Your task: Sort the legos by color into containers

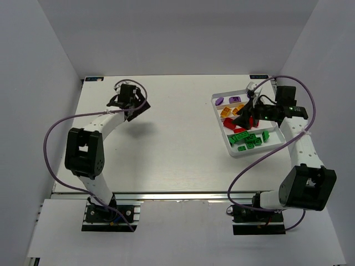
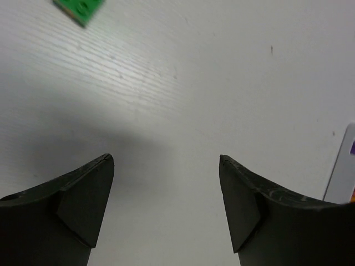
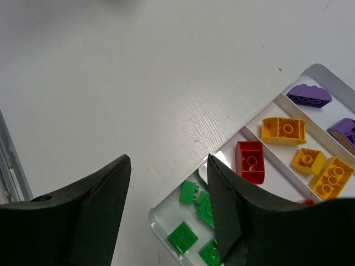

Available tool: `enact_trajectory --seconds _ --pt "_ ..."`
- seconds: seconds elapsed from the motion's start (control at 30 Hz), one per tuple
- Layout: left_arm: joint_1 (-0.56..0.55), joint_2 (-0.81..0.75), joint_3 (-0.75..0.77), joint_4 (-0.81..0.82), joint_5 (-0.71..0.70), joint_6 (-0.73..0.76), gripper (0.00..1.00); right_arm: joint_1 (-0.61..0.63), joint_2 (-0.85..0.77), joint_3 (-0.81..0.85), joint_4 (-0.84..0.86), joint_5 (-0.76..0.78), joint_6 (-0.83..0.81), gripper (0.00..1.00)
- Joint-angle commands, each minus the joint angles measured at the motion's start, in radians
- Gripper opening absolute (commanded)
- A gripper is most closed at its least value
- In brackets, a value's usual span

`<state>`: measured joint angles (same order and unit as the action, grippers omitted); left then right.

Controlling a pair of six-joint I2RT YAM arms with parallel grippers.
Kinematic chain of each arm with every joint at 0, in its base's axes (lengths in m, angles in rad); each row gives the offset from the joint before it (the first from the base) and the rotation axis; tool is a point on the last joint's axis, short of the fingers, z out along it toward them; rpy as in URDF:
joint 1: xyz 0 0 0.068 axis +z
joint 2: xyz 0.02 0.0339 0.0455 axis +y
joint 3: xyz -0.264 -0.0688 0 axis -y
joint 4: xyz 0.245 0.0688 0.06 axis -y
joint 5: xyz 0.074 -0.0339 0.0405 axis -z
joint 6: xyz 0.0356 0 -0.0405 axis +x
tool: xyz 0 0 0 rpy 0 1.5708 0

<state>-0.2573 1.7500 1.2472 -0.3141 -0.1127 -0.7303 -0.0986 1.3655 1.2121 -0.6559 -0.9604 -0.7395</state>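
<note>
Top view: white tray (image 1: 221, 124) sits at far R of table (image 1: 166, 138); my R gripper (image 3: 166, 160) hangs over it, fingers spread wide, nothing held. R wrist view: green bricks (image 3: 189, 192), red brick (image 3: 250, 160), yellow bricks (image 3: 283, 130) & purple bricks (image 3: 308, 94) lie in the tray, each colour in its own lane. L wrist view: my L gripper (image 2: 165, 159) gapes empty above table; loose green brick (image 2: 80, 10) lies on table, ahead-left of fingers.
</note>
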Motion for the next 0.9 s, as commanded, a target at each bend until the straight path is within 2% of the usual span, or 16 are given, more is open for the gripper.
enact_trajectory --seconds 0.0,0.2,0.33,0.53,0.87 --pt "0.047 0.054 0.130 -0.126 -0.050 0.005 0.86 0.023 0.003 -0.026 0.027 0.052 0.018 0.63" --pt "0.092 0.232 0.337 -0.301 -0.168 0.046 0.87 0.028 0.012 -0.054 0.056 0.069 0.025 0.64" --pt "0.115 0.338 0.501 -0.388 -0.260 0.165 0.90 0.030 0.020 -0.049 0.056 0.077 0.015 0.64" --pt "0.165 0.434 0.589 -0.389 -0.269 0.291 0.91 0.030 0.024 -0.054 0.059 0.078 0.015 0.65" --pt "0.178 0.522 0.658 -0.286 -0.124 0.538 0.91 0.030 0.040 -0.039 0.052 0.075 0.035 0.66"
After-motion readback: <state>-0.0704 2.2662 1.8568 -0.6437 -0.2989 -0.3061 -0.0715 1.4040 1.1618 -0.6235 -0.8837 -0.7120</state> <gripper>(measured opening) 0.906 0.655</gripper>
